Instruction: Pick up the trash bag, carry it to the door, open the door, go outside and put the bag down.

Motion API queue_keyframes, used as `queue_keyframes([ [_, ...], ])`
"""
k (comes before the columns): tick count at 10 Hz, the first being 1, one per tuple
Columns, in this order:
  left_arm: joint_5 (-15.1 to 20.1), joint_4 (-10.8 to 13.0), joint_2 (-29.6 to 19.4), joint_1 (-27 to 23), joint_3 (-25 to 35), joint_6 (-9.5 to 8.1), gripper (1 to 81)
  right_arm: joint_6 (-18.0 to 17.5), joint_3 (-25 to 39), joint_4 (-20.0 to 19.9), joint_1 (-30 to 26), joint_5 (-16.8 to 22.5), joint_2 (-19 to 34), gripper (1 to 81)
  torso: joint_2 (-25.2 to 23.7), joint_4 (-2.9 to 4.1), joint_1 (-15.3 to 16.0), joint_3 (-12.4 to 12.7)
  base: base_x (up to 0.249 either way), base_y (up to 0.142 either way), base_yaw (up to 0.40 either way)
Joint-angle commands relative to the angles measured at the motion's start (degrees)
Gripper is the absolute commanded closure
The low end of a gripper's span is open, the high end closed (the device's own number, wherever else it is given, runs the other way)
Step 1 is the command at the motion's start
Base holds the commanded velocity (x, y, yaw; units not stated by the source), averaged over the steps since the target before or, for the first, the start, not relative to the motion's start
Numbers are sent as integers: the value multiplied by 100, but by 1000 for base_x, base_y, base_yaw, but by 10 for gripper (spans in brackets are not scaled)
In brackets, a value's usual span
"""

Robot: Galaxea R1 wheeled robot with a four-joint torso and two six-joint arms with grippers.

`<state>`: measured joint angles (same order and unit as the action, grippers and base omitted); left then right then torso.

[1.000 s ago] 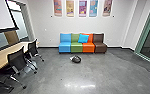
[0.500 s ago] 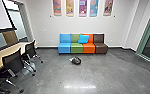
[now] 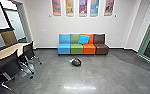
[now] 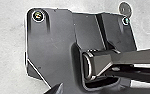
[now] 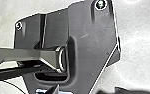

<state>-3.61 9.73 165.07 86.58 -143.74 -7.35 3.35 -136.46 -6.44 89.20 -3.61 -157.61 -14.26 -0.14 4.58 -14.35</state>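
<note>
A dark, shiny trash bag (image 3: 76, 62) with a pale part at its left side lies on the grey floor in the head view, in front of the row of coloured seats and some way ahead of me. Both wrist views look down past my own dark body plate and jointed bar to pale floor. In the left wrist view a dark pointed tip rises at the bottom edge, and a similar one stands at the bottom of the right wrist view. How my grippers stand cannot be made out.
Against the back wall stand joined seats in blue, green, orange (image 3: 89, 49) and brown, with a blue cushion (image 3: 83, 39) on them. Black chairs (image 3: 9, 65) line a wooden table (image 3: 3, 53) at the left. A green-framed glass wall (image 3: 149, 40) is at the right.
The head view has shifted a little: the seats and bag look slightly nearer, and the chairs stand further toward the left edge. The bag stays on the floor.
</note>
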Motion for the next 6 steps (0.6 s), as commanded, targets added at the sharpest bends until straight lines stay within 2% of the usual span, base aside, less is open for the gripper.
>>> queue_keyframes([
  [1,326,-32,-62,-224,-155,6,10,-10,-248,-33,-231,334,113,10,0,0,0,0,191,0,0],
  [6,370,-32,0,-224,-383,6,10,-10,-925,2,-257,431,-177,10,0,0,0,0,191,0,0],
])
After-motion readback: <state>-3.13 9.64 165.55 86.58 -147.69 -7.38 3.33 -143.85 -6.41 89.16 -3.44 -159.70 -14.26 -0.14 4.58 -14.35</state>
